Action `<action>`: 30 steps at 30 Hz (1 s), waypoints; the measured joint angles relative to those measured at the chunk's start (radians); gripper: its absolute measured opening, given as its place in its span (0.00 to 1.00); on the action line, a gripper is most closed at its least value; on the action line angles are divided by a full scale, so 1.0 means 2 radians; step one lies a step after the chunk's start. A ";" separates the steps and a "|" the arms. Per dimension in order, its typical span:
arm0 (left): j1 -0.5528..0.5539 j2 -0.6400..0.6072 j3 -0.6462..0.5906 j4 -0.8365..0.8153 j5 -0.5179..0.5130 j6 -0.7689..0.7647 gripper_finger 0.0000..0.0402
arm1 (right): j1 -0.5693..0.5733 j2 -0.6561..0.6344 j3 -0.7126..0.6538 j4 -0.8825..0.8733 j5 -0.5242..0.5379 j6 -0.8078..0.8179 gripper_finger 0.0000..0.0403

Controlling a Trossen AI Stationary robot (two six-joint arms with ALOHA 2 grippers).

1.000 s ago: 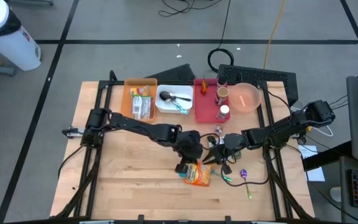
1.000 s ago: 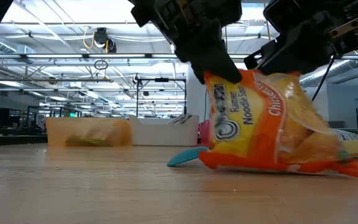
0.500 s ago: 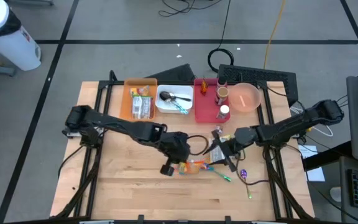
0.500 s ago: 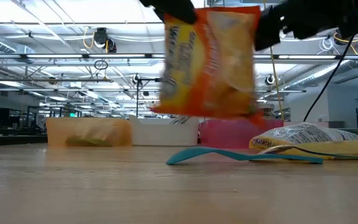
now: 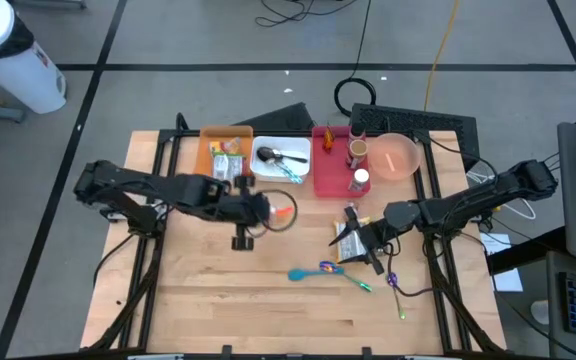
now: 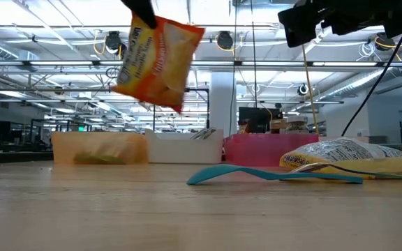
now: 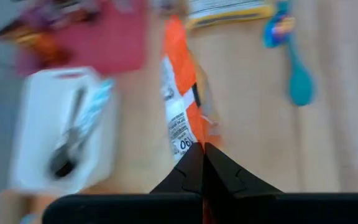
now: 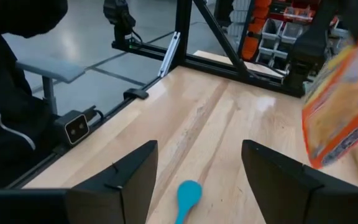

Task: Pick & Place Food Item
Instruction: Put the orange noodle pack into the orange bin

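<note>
Noodle packet [image 6: 158, 61] hangs pinched in left claw [image 7: 202, 163] above table [image 5: 208, 290].

Wooden table [image 5: 198, 290] — blue spoon [image 5: 303, 272], three bins [image 5: 280, 158], pink bowl [image 5: 396, 157]

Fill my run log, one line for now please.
left gripper: shut on noodle packet, lifted | right gripper: open, empty, above blue spoon | target: unclear

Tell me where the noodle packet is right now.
The noodle packet hangs in the air from the shut left gripper, left of table centre in the high view, just in front of the white bin.
</note>
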 joint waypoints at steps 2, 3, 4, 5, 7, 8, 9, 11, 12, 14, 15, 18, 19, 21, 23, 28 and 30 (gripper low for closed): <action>0.011 -0.018 0.000 -0.019 -0.021 -0.004 0.00 | 0.000 0.000 0.000 0.002 0.000 0.000 0.56; 0.018 -0.026 0.000 -0.025 -0.029 -0.005 0.00 | 0.000 0.000 0.000 0.002 0.000 0.000 0.56; 0.026 -0.033 0.000 -0.028 -0.036 -0.004 0.00 | 0.000 0.000 0.000 0.002 0.000 0.000 0.56; 0.036 -0.040 0.000 -0.033 -0.042 -0.001 0.00 | 0.000 0.000 0.000 0.002 0.001 0.000 0.56; 0.057 -0.054 0.000 -0.044 -0.054 0.002 0.00 | 0.000 0.000 0.000 0.002 0.001 0.000 0.56; 0.069 -0.060 0.000 -0.047 -0.061 0.005 0.00 | 0.000 0.000 0.000 0.002 0.001 0.000 0.56; 0.083 -0.065 0.000 -0.052 -0.066 0.009 0.00 | 0.000 0.000 0.000 0.002 0.001 0.000 0.56; 0.113 -0.071 0.000 -0.064 -0.078 0.017 0.00 | 0.000 0.000 0.000 0.002 0.001 0.000 0.56; 0.129 -0.073 0.000 -0.073 -0.082 0.017 0.00 | 0.000 0.000 0.000 0.002 0.001 0.000 0.56; 0.161 -0.074 0.000 -0.084 -0.087 0.020 0.00 | 0.000 0.000 0.000 0.002 0.002 0.000 0.56; 0.178 -0.074 0.000 -0.088 -0.087 0.023 0.00 | 0.000 0.000 0.000 0.002 0.002 0.000 0.56; 0.226 -0.073 0.000 -0.096 -0.092 0.038 0.00 | 0.000 0.000 0.000 0.002 0.002 0.000 0.56; 0.241 -0.073 0.000 -0.095 -0.094 0.044 0.00 | 0.000 0.000 0.000 0.002 0.002 0.000 0.56; 0.269 -0.073 0.000 -0.091 -0.104 0.052 0.00 | 0.000 0.000 0.000 0.002 0.002 0.000 0.56; 0.297 -0.073 0.000 -0.089 -0.112 0.050 0.00 | 0.000 0.000 0.000 0.001 0.007 0.000 0.56; 0.356 -0.073 -0.001 -0.100 -0.116 -0.010 0.00 | 0.000 0.000 0.000 -0.017 0.039 0.002 0.56; 0.369 -0.074 -0.012 -0.098 -0.121 -0.047 0.00 | 0.000 0.000 0.000 -0.025 0.051 0.002 0.56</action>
